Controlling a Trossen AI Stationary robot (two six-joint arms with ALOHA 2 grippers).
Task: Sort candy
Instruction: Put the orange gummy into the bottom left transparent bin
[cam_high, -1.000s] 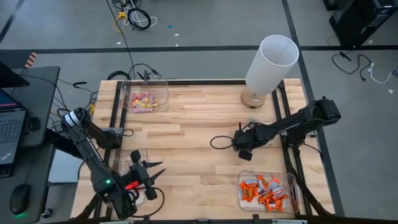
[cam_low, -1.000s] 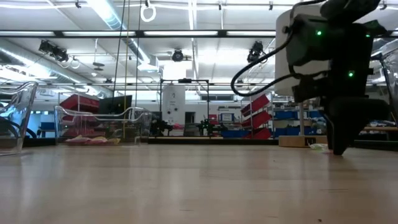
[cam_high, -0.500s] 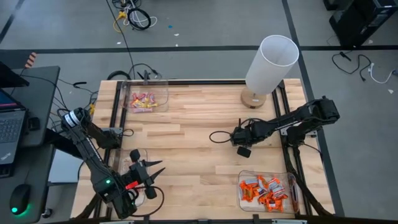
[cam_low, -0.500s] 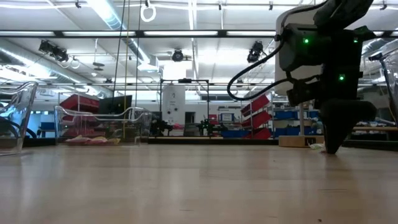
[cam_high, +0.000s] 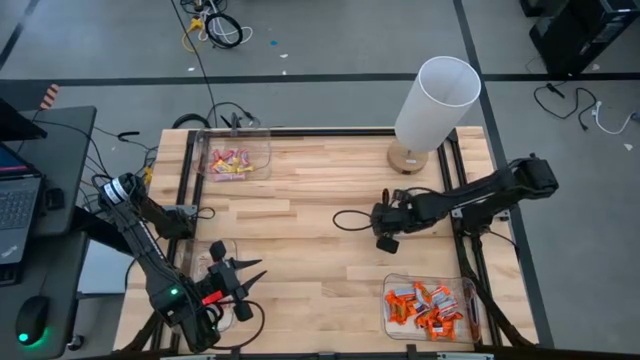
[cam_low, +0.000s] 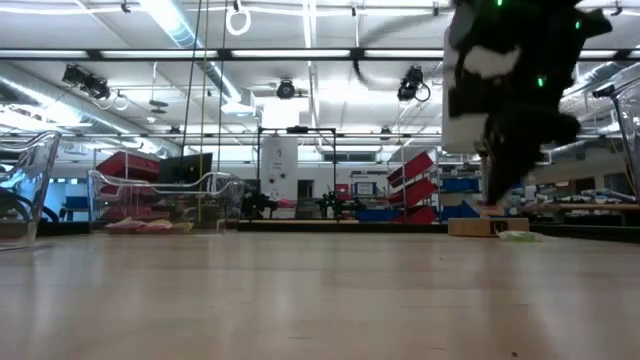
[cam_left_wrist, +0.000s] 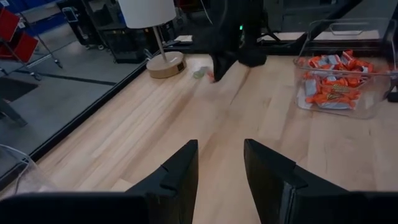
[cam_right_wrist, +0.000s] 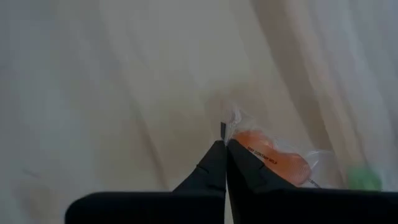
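— The left gripper (cam_high: 240, 279) is hovering at the near left corner of the table (cam_high: 320, 210), fingers (cam_left_wrist: 180, 171) spread with nothing between them, right by a clear bin (cam_high: 222, 262) at that edge.

— And the candy?

— Pink and yellow pieces (cam_high: 228, 161) are sitting in the far left bin (cam_high: 236, 156). Moving right, the right gripper (cam_high: 383, 243) is hanging over the middle of the table, its fingertips (cam_right_wrist: 225, 163) pressed together and pinching the clear wrapper edge of an orange sweet (cam_right_wrist: 268, 157).

— Anything loose?

— A small green piece (cam_left_wrist: 199, 73) is lying near the base of the white lamp (cam_high: 432, 112) at the far right. The orange candies (cam_high: 428, 305) are piling up in the near right bin (cam_high: 432, 306).
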